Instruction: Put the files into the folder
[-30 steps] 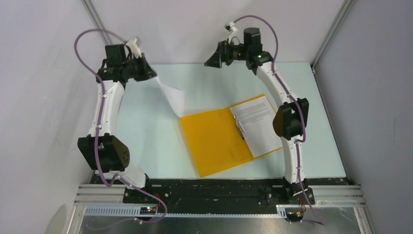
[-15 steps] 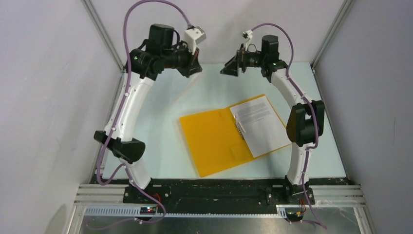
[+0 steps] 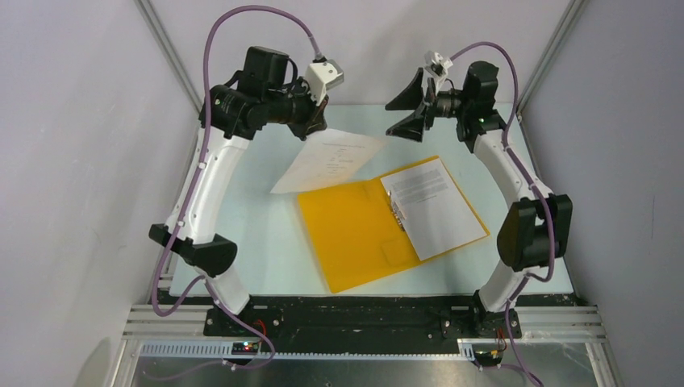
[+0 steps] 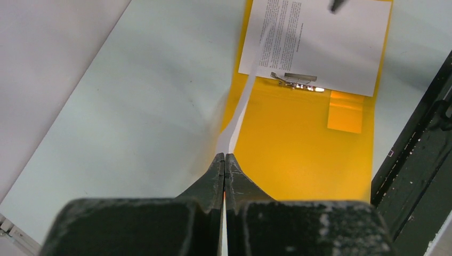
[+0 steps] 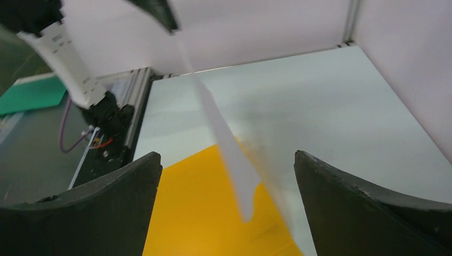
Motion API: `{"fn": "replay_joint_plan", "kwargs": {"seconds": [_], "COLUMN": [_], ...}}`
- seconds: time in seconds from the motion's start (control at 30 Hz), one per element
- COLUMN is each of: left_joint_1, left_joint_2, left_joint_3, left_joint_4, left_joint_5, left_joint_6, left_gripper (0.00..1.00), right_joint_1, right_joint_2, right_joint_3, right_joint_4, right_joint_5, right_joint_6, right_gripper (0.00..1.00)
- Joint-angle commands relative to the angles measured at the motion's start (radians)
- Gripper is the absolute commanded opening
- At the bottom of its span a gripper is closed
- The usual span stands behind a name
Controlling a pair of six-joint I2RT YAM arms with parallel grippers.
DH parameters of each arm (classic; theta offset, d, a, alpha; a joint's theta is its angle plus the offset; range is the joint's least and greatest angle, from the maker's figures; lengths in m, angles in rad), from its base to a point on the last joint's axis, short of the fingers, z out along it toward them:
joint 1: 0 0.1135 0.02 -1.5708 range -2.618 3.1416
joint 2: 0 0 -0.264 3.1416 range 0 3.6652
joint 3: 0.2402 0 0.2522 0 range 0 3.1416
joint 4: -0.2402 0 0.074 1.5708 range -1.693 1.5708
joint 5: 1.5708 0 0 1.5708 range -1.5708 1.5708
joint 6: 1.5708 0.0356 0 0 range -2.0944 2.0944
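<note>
Lying open and flat on the pale bench (image 3: 242,234), the orange-yellow folder (image 3: 355,234) sits at an angle near the middle, between the two arms. One of the files, a printed sheet (image 3: 435,210), rests on the folder's right half. A second sheet (image 3: 327,161) hangs in the air over the folder's far left corner, slanting down toward the bench. It is pinched at its upper end by the left gripper (image 4: 224,158), whose jaws are pressed tight together on the paper. The right gripper (image 3: 395,119) hovers above the far side of the bench, jaws spread wide and holding nothing, facing the hanging sheet. A small metal clip (image 3: 398,214) lies along the folder's spine at the printed sheet's left edge.
</note>
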Motion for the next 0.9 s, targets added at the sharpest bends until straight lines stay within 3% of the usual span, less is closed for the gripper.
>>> {"fn": "replay_joint_plan", "kwargs": {"seconds": [0.0, 0.03, 0.13, 0.2, 0.27, 0.47, 0.6, 0.7, 0.8, 0.83, 0.87], "left_joint_1": [-0.004, -0.004, -0.006, -0.006, -0.007, -0.008, -0.011, -0.014, -0.022, -0.022, -0.021], "left_joint_2": [-0.033, -0.032, -0.039, -0.047, -0.059, -0.088, -0.109, -0.131, -0.153, -0.159, -0.170], "left_joint_3": [0.052, 0.056, 0.061, 0.059, 0.055, 0.070, 0.084, 0.054, -0.072, -0.161, -0.208], "left_joint_4": [-0.005, -0.004, -0.003, -0.002, -0.002, -0.002, -0.002, -0.002, -0.001, 0.002, 0.013], "left_joint_5": [-0.011, -0.004, 0.005, 0.008, 0.004, -0.023, -0.037, -0.066, -0.118, -0.134, -0.152], "left_joint_6": [0.028, 0.029, 0.049, 0.064, 0.083, 0.130, 0.169, 0.196, 0.200, 0.208, 0.228], "left_gripper": [0.00, 0.00, 0.00, 0.00, 0.00, 0.00, 0.00, 0.00, 0.03, 0.19, 0.28], "right_joint_1": [0.012, 0.017, 0.070, 0.101, 0.110, 0.047, 0.020, 0.034, 0.099, 0.112, 0.127], "right_joint_2": [-0.142, -0.158, -0.197, -0.184, -0.162, -0.139, -0.156, -0.134, -0.111, -0.104, -0.092], "right_joint_3": [-0.088, -0.107, -0.081, -0.051, -0.037, -0.107, -0.182, -0.189, -0.189, -0.189, -0.189], "right_joint_4": [0.055, 0.012, -0.400, -0.507, -0.473, -0.140, 0.005, -0.048, -0.332, -0.387, -0.464], "right_joint_5": [-0.114, -0.107, 0.001, 0.068, 0.100, 0.177, 0.209, 0.142, 0.162, 0.172, 0.184], "right_joint_6": [-0.071, -0.169, -0.524, -0.687, -0.632, -0.310, -0.226, -0.298, -0.560, -0.692, -0.738], "right_gripper": [1.00, 0.99, 0.99, 1.00, 0.99, 0.97, 0.99, 0.99, 0.99, 0.99, 0.99]}}
